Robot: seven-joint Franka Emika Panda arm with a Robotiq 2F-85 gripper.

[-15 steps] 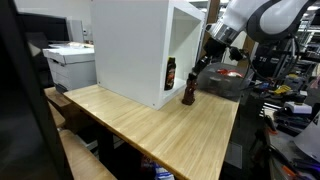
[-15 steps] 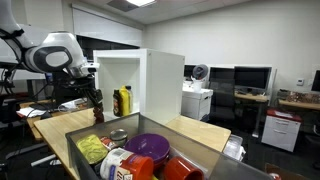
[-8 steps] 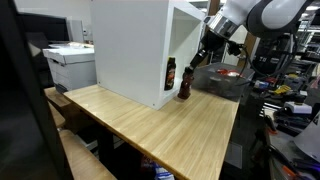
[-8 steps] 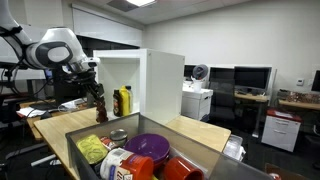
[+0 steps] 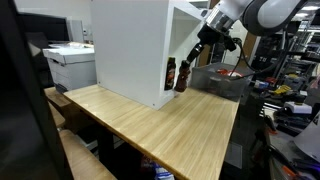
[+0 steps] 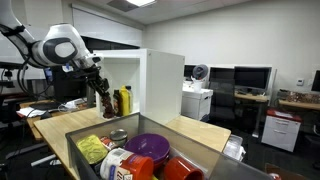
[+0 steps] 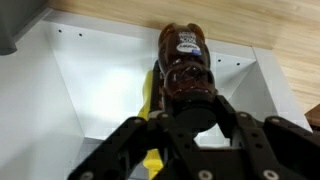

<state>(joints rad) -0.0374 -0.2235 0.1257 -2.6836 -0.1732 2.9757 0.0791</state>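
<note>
Nearby, yellow bottle [image 7: 150,100] stands beside brown bottle [image 7: 185,65].

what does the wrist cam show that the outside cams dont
Only the wrist view: the brown bottle's label up close, and small holes in the white cabinet's inner wall.
Only the exterior views: the whole arm, a bin of dishes, a storage box and monitors.
Both: the gripper shut on the brown bottle, a yellow bottle in the cabinet, and the wooden table.
</note>
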